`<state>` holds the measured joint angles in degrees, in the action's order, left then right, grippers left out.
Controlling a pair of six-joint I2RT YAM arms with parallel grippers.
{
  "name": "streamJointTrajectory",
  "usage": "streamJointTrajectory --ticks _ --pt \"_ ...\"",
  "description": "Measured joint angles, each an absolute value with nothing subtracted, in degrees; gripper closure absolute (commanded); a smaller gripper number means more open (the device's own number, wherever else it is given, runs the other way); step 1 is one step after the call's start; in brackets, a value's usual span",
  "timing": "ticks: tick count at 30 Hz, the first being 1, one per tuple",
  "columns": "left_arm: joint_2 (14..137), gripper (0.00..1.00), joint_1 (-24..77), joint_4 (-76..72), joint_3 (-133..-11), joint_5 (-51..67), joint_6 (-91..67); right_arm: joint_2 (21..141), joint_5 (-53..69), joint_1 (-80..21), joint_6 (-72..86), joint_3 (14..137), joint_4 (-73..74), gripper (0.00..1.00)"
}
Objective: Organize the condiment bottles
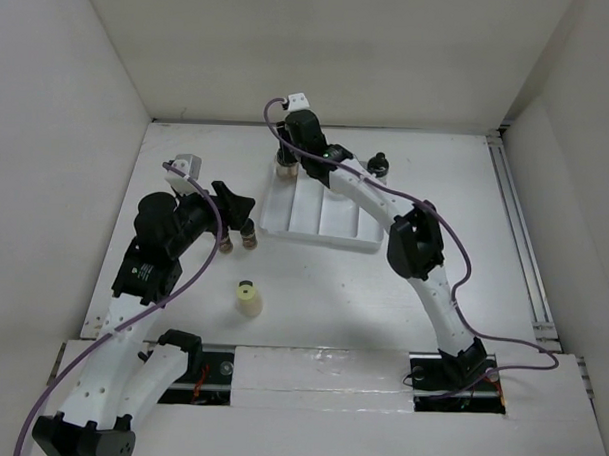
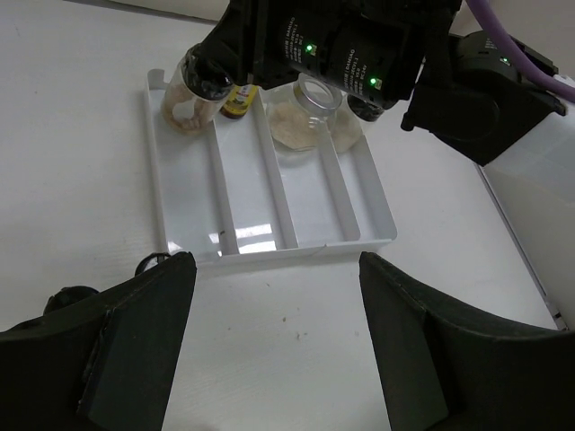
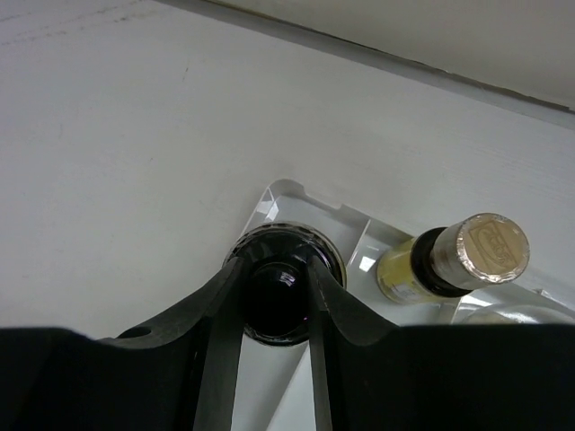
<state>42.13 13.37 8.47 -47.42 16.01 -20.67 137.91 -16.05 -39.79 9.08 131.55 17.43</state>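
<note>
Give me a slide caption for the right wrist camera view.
Right gripper clamps a black-capped jar at the white ridged tray's corner, beside a slim yellow bottle.

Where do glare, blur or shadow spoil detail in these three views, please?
Top external: even light, soft shadows. Left wrist: a bright reflection on the white tray floor; the left gripper has dark, blurred fingers. Right wrist: the right gripper, closed on the black-capped shaker, is underexposed, while the gold-capped bottle is sharper.
</note>
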Motion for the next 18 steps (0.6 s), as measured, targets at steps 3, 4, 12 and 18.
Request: streamJointTrajectory --ticks 3,4,12,18 --pt "42.17 0.31 13.37 8.47 -47.42 16.01 -20.67 138.52 -16.14 -40.12 8.69 131.55 16.82 0.62" --pt "42.17 0.31 13.37 8.47 -47.42 16.01 -20.67 138.85 -16.25 -40.21 8.49 131.55 16.56 0.55" --pt "42.17 0.31 13.37 8.47 -47.42 15.81 -20.88 139.48 -16.49 -41.17 7.70 130.30 13.67 0.30" --pt "41.39 0.31 13.37 8.58 -47.42 12.78 -21.56 131.83 -14.37 -41.34 7.75 121.62 12.99 0.32"
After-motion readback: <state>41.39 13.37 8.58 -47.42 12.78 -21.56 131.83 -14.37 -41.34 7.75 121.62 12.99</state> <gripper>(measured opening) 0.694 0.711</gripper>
